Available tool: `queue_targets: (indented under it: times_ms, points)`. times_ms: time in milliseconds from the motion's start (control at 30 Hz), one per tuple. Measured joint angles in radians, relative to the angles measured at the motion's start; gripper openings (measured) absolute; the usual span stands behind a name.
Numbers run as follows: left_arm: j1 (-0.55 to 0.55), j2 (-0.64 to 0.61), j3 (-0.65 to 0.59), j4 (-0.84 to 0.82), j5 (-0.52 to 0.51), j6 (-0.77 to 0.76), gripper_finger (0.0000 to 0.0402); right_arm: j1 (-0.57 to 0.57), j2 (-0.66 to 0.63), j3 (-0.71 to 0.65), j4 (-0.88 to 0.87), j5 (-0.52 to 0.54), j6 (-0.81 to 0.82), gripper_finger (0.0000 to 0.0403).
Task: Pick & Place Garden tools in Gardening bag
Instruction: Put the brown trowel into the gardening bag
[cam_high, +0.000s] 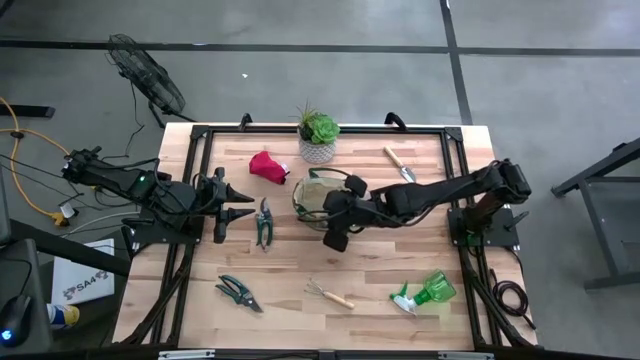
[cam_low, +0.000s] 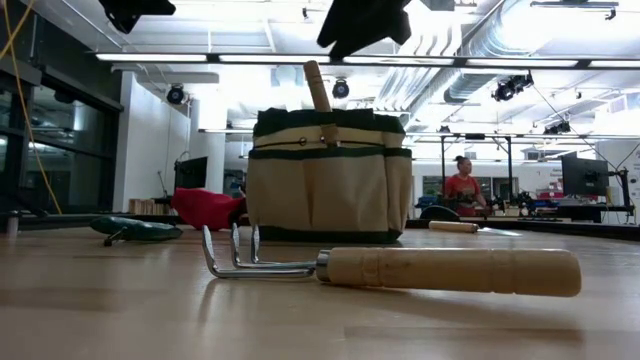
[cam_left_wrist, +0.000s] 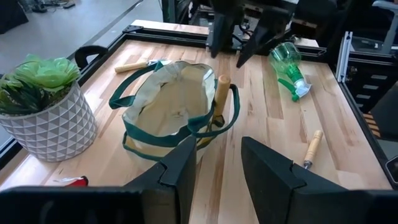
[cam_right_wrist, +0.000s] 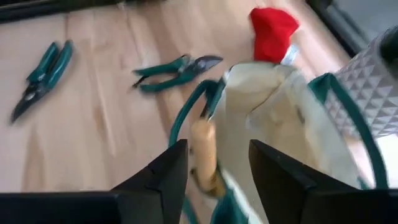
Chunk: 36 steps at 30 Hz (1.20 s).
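Trowel in bag: a wooden-handled trowel (cam_left_wrist: 221, 98) stands handle-up inside the gardening bag (cam_high: 318, 197), leaning on the rim; its long axis is near upright, blade hidden in the bag.
Right pincer: the right pincer (cam_right_wrist: 212, 163) hangs above the bag's rim at about 5 o'clock from the bag's centre in the high view; the trowel handle shows directly between and beyond its fingers.
Right pincer state: fingers spread, the handle free between them, nothing pinched.
Left pincer: the left pincer (cam_left_wrist: 217, 163) waits at 9 o'clock from the bag, fingers apart, holding nothing.
Second trowel: a trowel (cam_high: 400, 164) lies on the surface at 2 o'clock from the bag.
Hand rake: the hand rake (cam_low: 400, 268) lies flat at 6 o'clock.
Shears: one pair of pruning shears (cam_high: 264, 223) at 9 o'clock, another pair (cam_high: 238, 292) at 7 o'clock.
Others: red glove (cam_high: 266, 165) at 10 o'clock; green spray bottle (cam_high: 425, 293) at 4 o'clock.
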Motion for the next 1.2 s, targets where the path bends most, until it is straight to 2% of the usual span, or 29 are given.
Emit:
queue_targets:
  times_ms: [333, 567, 700, 833, 1067, 1200]
  points:
    - [0.000, 0.000, 0.000, -0.001, 0.000, -0.018, 0.0124, 0.045, -0.013, 0.000, -0.164, -0.160, -0.066, 0.0140]
    - [0.000, 0.000, 0.000, -0.001, 0.000, -0.018, 0.0124, 0.095, -0.010, 0.001, -0.169, -0.145, -0.077, 0.0140]
    - [0.000, 0.000, 0.000, -0.002, 0.002, -0.018, 0.0124, 0.143, 0.004, 0.002, -0.169, -0.256, -0.046, 0.0142]
    - [0.000, 0.000, 0.000, -0.003, 0.025, -0.018, 0.0124, 0.198, 0.017, 0.000, -0.182, -0.282, 0.027, 0.0142]
    - [0.000, 0.002, 0.000, -0.005, 0.052, -0.018, 0.0124, 0.261, 0.018, 0.000, -0.197, -0.256, 0.238, 0.0142]
    - [0.000, 0.002, 0.000, -0.005, 0.051, -0.018, 0.0124, 0.288, 0.018, 0.000, -0.270, -0.204, 0.456, 0.0142]
